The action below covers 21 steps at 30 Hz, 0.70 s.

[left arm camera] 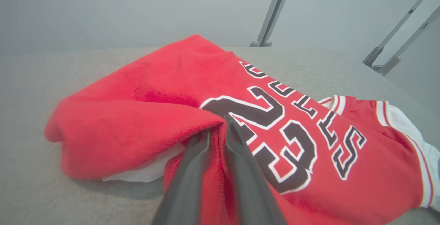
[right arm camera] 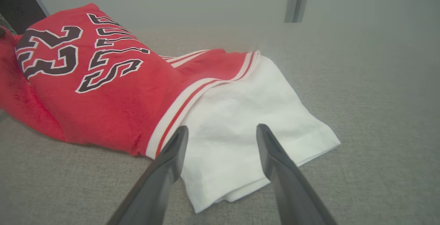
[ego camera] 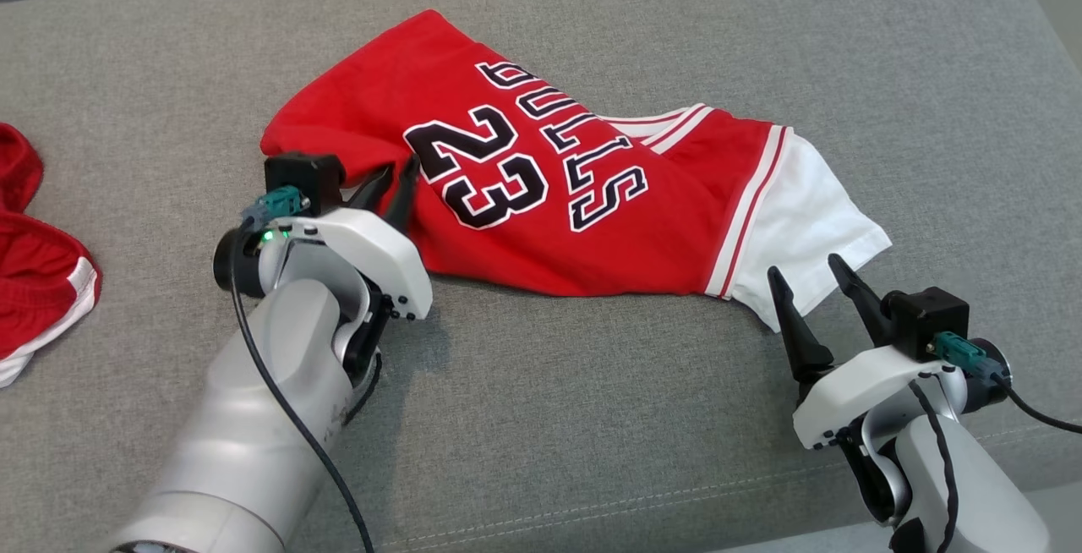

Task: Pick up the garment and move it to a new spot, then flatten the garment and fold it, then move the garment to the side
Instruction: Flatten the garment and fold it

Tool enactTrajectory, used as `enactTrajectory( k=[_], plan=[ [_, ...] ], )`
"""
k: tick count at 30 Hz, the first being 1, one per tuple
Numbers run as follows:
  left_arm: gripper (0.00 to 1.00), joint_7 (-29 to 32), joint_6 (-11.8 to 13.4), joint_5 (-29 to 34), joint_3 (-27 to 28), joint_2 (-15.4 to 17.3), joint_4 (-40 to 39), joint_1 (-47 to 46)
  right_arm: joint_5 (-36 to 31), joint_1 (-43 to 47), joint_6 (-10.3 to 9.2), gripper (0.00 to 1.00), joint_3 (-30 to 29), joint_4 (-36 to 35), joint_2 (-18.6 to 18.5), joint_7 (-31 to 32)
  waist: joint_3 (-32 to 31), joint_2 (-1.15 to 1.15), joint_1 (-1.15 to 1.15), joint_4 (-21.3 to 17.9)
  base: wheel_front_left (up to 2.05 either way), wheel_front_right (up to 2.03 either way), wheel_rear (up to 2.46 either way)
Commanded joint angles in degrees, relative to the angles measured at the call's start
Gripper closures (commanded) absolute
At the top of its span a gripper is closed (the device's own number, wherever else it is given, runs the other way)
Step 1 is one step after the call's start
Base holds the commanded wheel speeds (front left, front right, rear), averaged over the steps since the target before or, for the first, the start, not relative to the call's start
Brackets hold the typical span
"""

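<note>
The garment (ego camera: pixel 524 181) is a red jersey with black "23" lettering and a white sleeve, lying crumpled on a grey cushioned surface (ego camera: pixel 592 418). My left gripper (ego camera: pixel 402 166) is at the jersey's left end. In the left wrist view the garment (left arm camera: pixel 292 132) has a raised red fold pinched between the nearly closed fingers of the left gripper (left arm camera: pixel 217 127). My right gripper (ego camera: pixel 804 267) stands open at the jersey's right end. In the right wrist view the right gripper (right arm camera: pixel 222 127) hovers over the white sleeve of the garment (right arm camera: pixel 103 90), with nothing between its fingers.
Another red garment with white trim (ego camera: pixel 34 265) lies at the left edge. The cushion's front seam runs close below both arms. Grey metal posts (left arm camera: pixel 271 11) stand behind the far edge.
</note>
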Motion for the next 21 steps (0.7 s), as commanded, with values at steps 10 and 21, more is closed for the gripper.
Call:
enactTrajectory(
  k=[10, 21],
  plan=[
    [1.0, -0.8, 2.1, 8.4, -0.4, 5.7, -6.7, -12.0, 1.2, -0.8, 0.24, 0.0, 2.1, 2.3, 1.3, -1.2, 2.0, 0.0, 0.0, -3.3, 0.0, 0.0, 0.0],
    [0.0, -0.8, -0.8, 12.0, -3.9, 5.9, -2.4, -14.3, 2.9, -1.6, 0.24, 0.0, 4.5, 5.8, 2.5, -1.3, 4.2, 0.0, 0.0, -8.4, 0.0, 0.0, 0.0]
  ],
)
